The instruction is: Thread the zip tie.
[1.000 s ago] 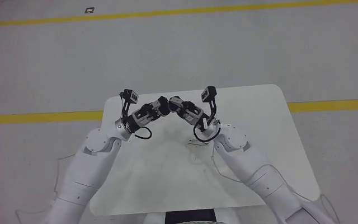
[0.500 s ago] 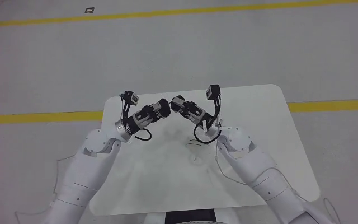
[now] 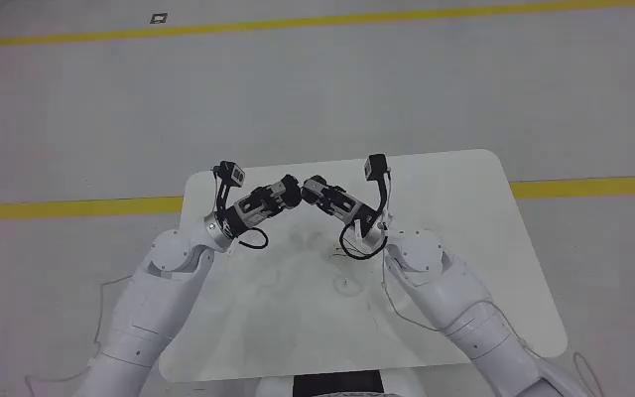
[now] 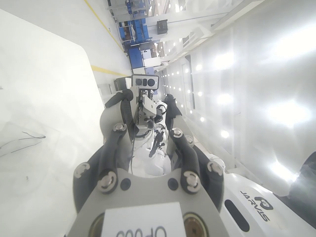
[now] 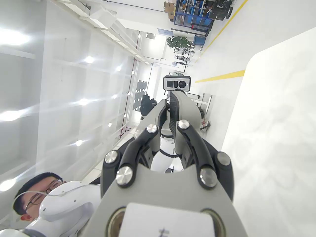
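Nose to nose over the tabletop (image 3: 466,228), upper middle of the top view: left gripper (image 3: 289,191) and right gripper (image 3: 312,186).

Tips nearly touching, both raised off the surface. Left fingers (image 4: 124,96) spread apart; right fingers (image 5: 184,107) pinched to a narrow slit, contents impossible to tell. Below the right wrist in the top view, thin dark zip ties (image 3: 343,254) flat on the tabletop, well apart from both grippers, inside what looks like a clear pouch (image 4: 49,139) at the left edge of the left wrist frame.
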You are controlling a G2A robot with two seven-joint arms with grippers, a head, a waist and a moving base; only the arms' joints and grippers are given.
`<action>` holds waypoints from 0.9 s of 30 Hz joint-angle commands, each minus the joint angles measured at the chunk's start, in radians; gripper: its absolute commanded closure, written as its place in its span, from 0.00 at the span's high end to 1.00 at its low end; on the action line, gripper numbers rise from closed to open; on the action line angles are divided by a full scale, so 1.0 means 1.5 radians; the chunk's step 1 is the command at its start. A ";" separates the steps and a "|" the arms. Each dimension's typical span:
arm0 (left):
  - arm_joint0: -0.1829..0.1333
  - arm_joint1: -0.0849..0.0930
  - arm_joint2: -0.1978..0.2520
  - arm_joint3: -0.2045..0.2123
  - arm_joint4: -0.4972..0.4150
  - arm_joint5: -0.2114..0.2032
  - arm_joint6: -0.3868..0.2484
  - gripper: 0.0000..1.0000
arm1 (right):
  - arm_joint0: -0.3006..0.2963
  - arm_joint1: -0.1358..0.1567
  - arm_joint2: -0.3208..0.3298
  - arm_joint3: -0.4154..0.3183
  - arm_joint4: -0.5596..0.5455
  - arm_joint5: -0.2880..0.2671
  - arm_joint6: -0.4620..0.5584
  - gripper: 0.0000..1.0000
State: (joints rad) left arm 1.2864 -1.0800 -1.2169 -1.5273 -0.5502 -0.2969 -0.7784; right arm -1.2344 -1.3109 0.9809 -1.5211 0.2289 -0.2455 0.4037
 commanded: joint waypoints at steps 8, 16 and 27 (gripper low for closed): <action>-0.004 0.001 0.001 0.003 0.000 0.006 -0.005 0.27 | -0.007 0.001 0.005 -0.013 -0.077 -0.009 -0.030 0.00; -0.006 0.001 0.005 0.005 -0.002 0.007 -0.012 0.22 | -0.006 -0.004 -0.003 -0.007 -0.093 -0.004 -0.040 0.00; -0.005 0.001 0.010 0.007 -0.002 0.010 -0.013 0.16 | -0.010 -0.007 0.002 -0.004 -0.083 -0.013 -0.039 0.00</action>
State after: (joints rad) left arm 1.2781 -1.0787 -1.2020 -1.5167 -0.5530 -0.2828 -0.7990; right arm -1.2484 -1.3214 0.9829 -1.5267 0.1017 -0.2652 0.3432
